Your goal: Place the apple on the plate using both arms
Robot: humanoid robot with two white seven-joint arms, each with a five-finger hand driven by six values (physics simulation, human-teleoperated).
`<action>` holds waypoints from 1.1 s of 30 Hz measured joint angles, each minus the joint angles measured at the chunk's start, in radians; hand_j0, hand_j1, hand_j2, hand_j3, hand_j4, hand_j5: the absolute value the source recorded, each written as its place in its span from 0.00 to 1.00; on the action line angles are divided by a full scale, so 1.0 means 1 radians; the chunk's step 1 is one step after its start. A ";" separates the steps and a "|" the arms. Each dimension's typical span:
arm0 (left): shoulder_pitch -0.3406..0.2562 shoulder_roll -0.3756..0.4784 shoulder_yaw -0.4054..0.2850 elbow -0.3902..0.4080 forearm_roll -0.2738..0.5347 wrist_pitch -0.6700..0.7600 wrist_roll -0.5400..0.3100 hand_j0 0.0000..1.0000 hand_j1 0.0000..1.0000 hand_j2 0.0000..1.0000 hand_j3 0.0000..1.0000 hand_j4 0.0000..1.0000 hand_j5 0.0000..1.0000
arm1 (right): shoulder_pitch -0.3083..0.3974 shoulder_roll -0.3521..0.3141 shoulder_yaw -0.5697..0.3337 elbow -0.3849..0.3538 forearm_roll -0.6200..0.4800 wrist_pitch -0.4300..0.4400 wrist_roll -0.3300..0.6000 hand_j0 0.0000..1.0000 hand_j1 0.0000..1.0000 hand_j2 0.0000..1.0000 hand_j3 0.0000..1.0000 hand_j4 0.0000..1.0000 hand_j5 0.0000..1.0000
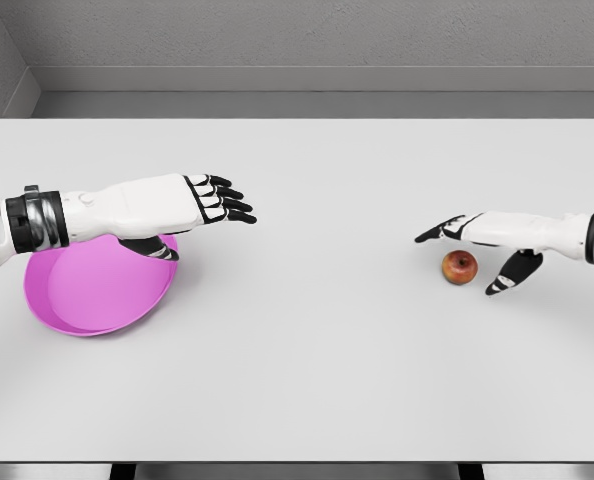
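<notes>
Sitting toward the right edge of the pale grey tabletop (307, 380), the small round red apple (460, 267) rests free, well apart from the shallow magenta plastic plate (87, 300) near the left edge. The right hand (492, 245) hovers just above and beside the apple, fingers spread, thumb hanging down, holding nothing. The left hand (212, 203) reaches out over the plate's far rim, fingers extended and empty. The apple looks light, firm and smooth-skinned, likely to roll; gripping across its widest middle with thumb opposing fingers seems safest.
</notes>
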 measured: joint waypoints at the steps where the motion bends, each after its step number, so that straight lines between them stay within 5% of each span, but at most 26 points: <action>1: 0.000 0.000 0.000 0.000 0.000 0.000 0.000 1.00 1.00 1.00 1.00 1.00 1.00 | -0.008 0.005 0.000 0.009 0.003 0.000 0.000 1.00 1.00 1.00 1.00 1.00 1.00; 17: 0.000 0.000 0.000 0.000 0.000 0.000 0.000 1.00 1.00 1.00 1.00 1.00 1.00 | -0.014 0.041 0.000 0.078 0.026 -0.001 0.000 1.00 1.00 1.00 1.00 1.00 1.00; 33: 0.000 -0.001 0.000 0.001 0.000 0.000 0.000 1.00 1.00 1.00 1.00 1.00 1.00 | -0.012 0.045 0.001 0.081 0.026 -0.004 0.000 0.82 0.82 0.82 0.82 0.82 0.82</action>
